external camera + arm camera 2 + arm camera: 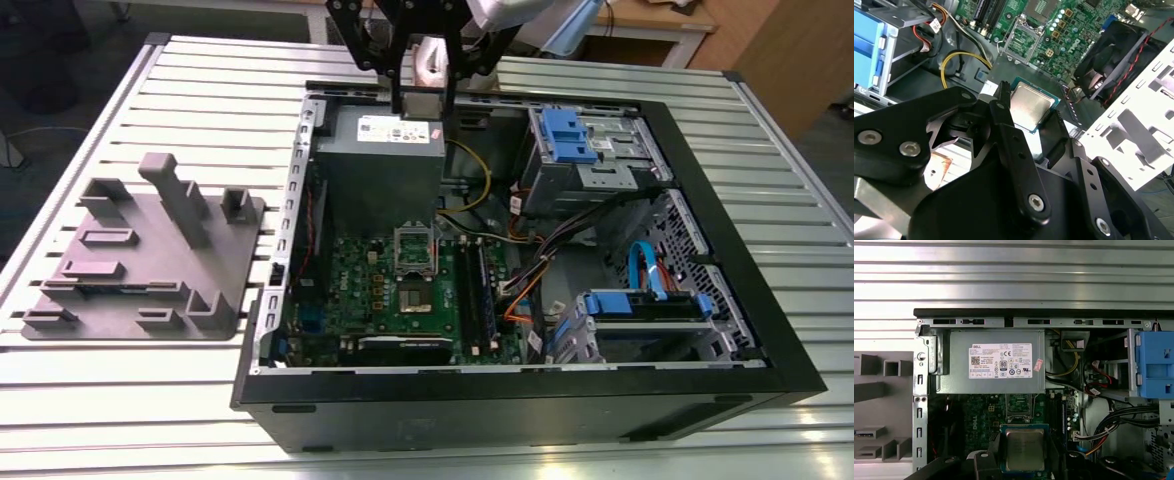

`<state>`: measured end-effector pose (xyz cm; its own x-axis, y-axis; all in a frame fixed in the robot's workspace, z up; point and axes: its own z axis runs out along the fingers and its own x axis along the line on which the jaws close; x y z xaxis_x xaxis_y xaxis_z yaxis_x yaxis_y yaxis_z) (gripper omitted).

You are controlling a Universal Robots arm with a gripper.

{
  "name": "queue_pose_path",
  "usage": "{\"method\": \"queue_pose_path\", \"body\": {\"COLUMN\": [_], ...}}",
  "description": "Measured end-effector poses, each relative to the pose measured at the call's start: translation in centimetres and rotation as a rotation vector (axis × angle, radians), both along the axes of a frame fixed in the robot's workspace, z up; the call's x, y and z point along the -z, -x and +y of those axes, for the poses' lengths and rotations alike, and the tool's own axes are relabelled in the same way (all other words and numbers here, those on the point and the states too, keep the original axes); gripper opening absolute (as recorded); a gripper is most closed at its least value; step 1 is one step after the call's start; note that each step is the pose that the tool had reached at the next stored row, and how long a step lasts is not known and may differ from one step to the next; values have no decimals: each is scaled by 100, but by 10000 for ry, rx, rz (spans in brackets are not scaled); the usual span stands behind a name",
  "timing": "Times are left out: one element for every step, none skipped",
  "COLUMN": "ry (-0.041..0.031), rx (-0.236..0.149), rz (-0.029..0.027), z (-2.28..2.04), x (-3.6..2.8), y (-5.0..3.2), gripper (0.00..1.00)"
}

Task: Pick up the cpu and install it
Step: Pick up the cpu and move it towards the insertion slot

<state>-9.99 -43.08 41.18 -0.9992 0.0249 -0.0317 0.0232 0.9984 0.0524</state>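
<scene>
cpu (1030, 102): small square chip, silver-grey metal top inside a green rim. It is held flat with the metal top facing both wrist views, and it hangs in the air above the open case (787, 375), touching nothing else.

Gripper (424, 106): black linkage fingers pinching the cpu by two opposite edges. In the second wrist view one fingertip (1002, 92) lies against one edge of the chip, and the other finger bears on the far edge. By the exterior view it stands over the case's far end, above the power supply (380, 150).

Socket (416, 262): metal-framed rectangle on the motherboard (387, 310), with its centre uncovered and no chip seated in it.

Key relation: the socket lies below the cpu and off to one side, well apart from it. In the exterior view it sits past the power supply's near edge, toward the case's middle. In the first wrist view the chip's edges run roughly square with the socket frame, so the gap looks like one of position and height more than of turn.

Other items:
- Grey fixture (147, 250) with upright posts, on the slatted table (774, 130) at the exterior view's left, beside the case.
- Blue drive bay (574, 135) at the case's far corner.
- Black fan (1114, 55) with a red lead, near the motherboard.
- Yellow cable (961, 57) looping beside the power supply.

Task state, as judged: the cpu is picked up and not yet installed.
</scene>
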Motion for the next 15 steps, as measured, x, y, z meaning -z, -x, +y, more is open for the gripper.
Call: {"method": "queue_pose_path", "body": {"ry": [0,1,0,-1,0,0,0,0,0,0,0,0,-1,0,-1], "rx": [0,0,0,0,0,0,0,1,0,1,1,0,0,0,0], "rz": [0,1,0,0,0,0,0,0,0,0,0,1,0,0,-1], "z": [0,0,-1,-1,0,0,0,0,0,0,0,0,0,0,0], "x": [0,0,0,0,0,0,0,0,0,0,0,0,0,0,1], "y": [-16,-26,-31,-33,-39,-45,-45,-45,-46,-46,-46,-46,-46,-46,-46], "gripper": [47,47,47,47,47,47,47,47,47,47,47,47,47,47,47]}}
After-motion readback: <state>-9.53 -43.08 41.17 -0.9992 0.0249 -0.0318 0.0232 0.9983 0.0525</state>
